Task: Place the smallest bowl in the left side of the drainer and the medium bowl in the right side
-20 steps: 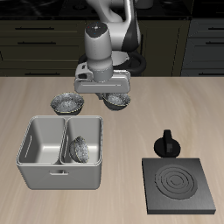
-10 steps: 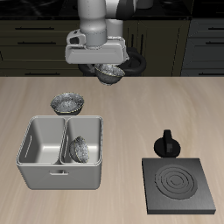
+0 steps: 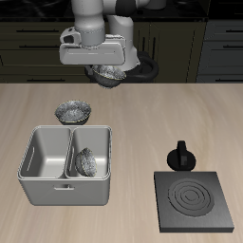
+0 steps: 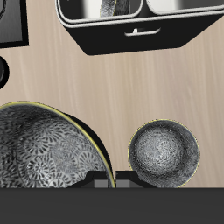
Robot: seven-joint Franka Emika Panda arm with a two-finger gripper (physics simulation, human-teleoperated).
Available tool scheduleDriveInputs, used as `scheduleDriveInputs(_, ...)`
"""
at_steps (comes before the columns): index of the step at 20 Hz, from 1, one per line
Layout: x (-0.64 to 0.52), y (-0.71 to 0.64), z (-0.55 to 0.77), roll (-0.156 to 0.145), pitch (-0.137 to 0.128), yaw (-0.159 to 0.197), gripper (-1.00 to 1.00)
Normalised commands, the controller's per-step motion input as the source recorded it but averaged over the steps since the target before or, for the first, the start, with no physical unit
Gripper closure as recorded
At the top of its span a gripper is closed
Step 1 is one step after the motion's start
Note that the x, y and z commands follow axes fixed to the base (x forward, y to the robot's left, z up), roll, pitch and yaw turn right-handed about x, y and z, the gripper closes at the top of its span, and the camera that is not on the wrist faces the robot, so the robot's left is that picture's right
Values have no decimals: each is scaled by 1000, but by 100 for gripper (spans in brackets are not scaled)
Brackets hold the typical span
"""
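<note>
My gripper [image 3: 104, 66] is shut on the rim of the medium bowl [image 3: 105, 76] and holds it high above the back of the table. The wrist view shows that bowl [image 4: 44, 149] close up, by the gripper [image 4: 105, 181]. The smallest bowl [image 3: 87, 163] leans tilted in the right compartment of the light grey drainer [image 3: 46, 190], and also shows in the wrist view [image 4: 109, 7]. The drainer's other compartment holds nothing. In the wrist view the drainer [image 4: 131, 37] is apart from the held bowl.
The widest bowl [image 3: 72, 112] sits on the table behind the drainer, below the gripper in the wrist view [image 4: 164, 155]. A black stove plate [image 3: 195, 201] lies near the front edge, with a small black knobbed object [image 3: 180, 155] behind it.
The gripper has lifted the medium bowl off the table, risen high, and shifted sideways toward the drainer's side. The other two bowls have not moved.
</note>
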Motion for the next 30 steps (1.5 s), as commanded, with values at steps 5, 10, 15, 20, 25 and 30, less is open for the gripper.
scheduleDriveInputs(5,35,-533,286,-79,-34,25,100)
scheduleDriveInputs(10,-3,-413,269,13,6,49,100)
scheduleDriveInputs(15,261,-54,81,19,82,-37,100)
scheduleDriveInputs(20,551,-243,292,-45,12,22,100)
scheduleDriveInputs(25,666,-275,157,-39,5,27,100)
scheduleDriveInputs(30,438,-230,42,-12,50,-41,100)
